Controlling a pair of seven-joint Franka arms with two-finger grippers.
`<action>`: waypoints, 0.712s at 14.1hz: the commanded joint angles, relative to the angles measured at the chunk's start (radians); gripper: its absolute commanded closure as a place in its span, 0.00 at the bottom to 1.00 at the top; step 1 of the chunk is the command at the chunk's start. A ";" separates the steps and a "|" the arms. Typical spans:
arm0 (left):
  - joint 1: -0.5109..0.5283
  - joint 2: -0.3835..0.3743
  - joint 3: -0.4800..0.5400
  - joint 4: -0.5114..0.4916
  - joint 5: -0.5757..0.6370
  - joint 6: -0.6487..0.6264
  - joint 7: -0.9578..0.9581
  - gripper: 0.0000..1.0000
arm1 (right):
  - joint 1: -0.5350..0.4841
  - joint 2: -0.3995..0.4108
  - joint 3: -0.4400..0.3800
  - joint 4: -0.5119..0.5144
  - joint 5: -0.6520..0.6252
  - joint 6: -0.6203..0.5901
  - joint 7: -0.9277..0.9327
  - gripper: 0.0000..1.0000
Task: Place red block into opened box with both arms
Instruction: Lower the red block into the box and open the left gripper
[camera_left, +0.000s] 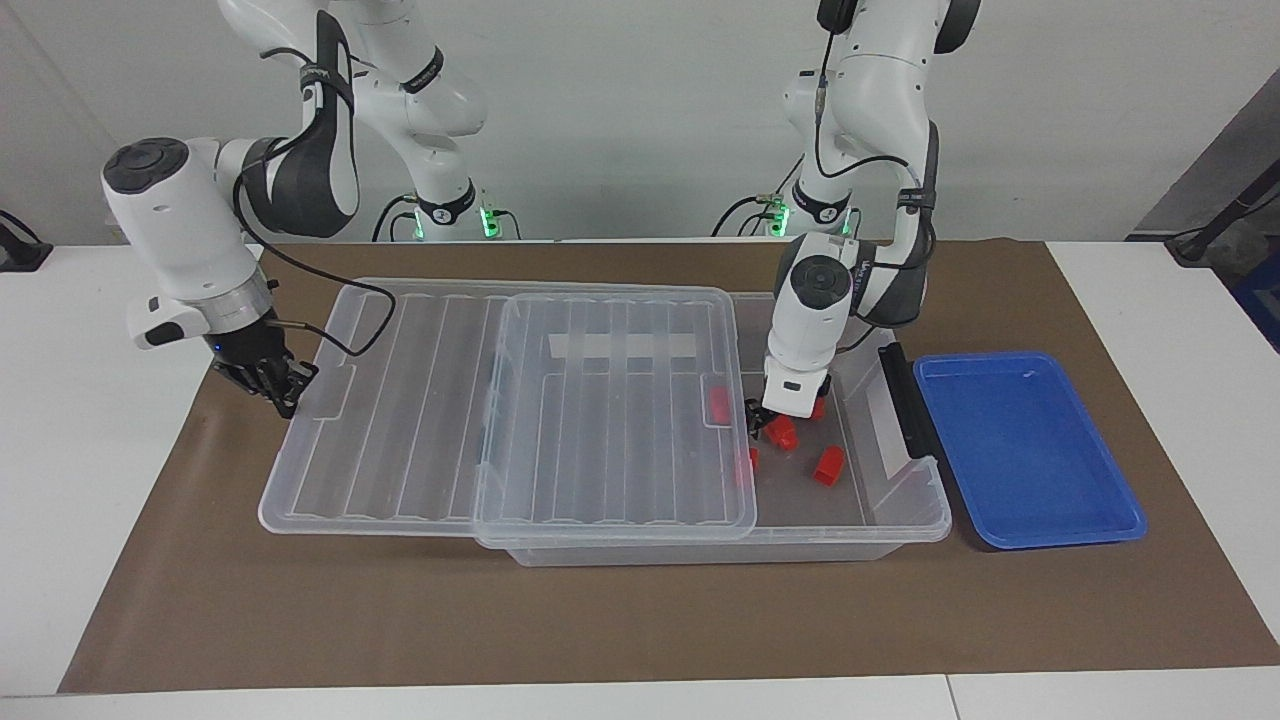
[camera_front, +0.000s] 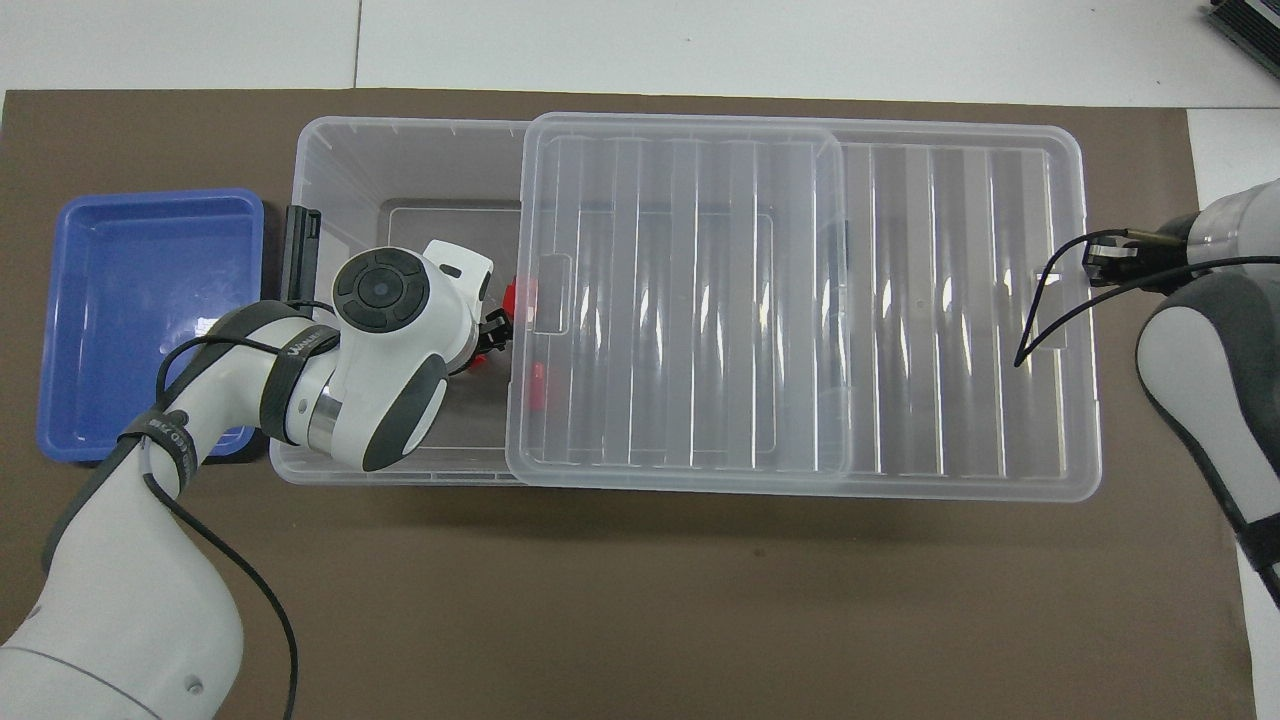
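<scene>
The clear box (camera_left: 905, 522) lies on the brown mat, its ribbed lid (camera_left: 600, 420) slid toward the right arm's end, so the end by the black handle (camera_left: 905, 400) is uncovered. Several red blocks lie on its floor. My left gripper (camera_left: 768, 425) reaches down into the uncovered end, open, fingers apart around one red block (camera_left: 785, 434) that rests on the floor. Another red block (camera_left: 828, 465) lies beside it. In the overhead view the left gripper (camera_front: 492, 335) is mostly hidden by its wrist. My right gripper (camera_left: 280, 385) is shut on the lid's outer rim (camera_front: 1085, 300).
A shallow blue tray (camera_left: 1020, 450) sits on the mat beside the box's handle end, toward the left arm's end of the table. A cable loops from the right wrist over the lid (camera_front: 1035, 310). Brown mat (camera_left: 600, 620) stretches out from the box, away from the robots.
</scene>
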 joint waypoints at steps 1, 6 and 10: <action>-0.014 -0.031 0.014 0.035 0.019 -0.094 0.002 0.00 | -0.007 0.005 0.005 0.000 0.013 0.019 -0.027 1.00; -0.002 -0.087 0.021 0.142 0.018 -0.307 0.016 0.00 | -0.007 0.005 0.005 0.002 0.014 0.018 -0.026 1.00; 0.077 -0.147 0.027 0.239 0.007 -0.478 0.182 0.00 | -0.005 0.005 0.008 0.000 0.013 0.016 -0.026 1.00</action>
